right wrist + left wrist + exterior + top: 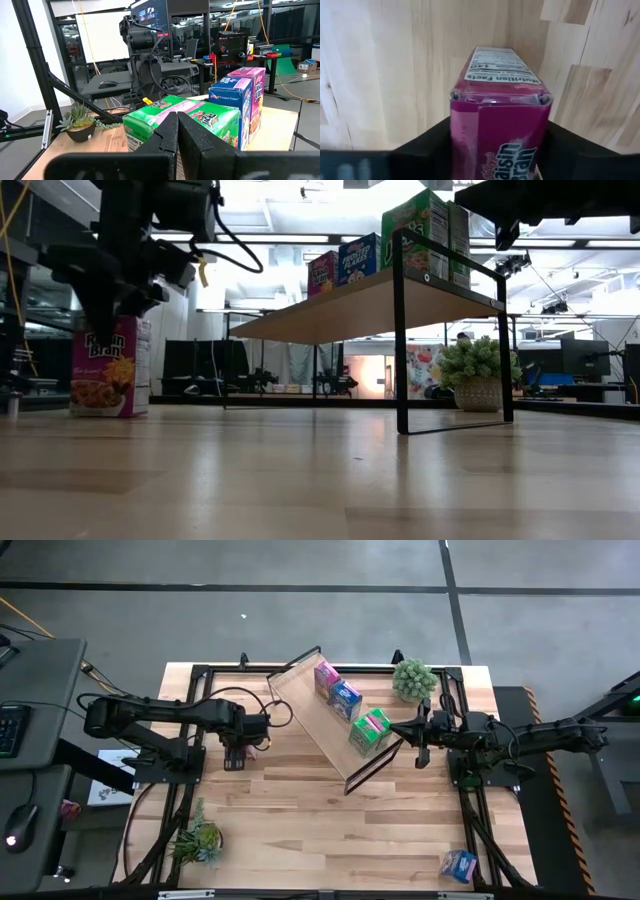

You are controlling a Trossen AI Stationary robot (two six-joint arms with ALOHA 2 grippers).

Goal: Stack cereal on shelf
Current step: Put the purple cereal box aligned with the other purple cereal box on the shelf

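Left tool straddles the upright pink cereal carton on the counter, fingers spread on either side, contact unclear. The shelf lies to that carton's right, long axis diagonal (three cartons already on it). Right tool waits pressed together just off the shelf's near end, empty.
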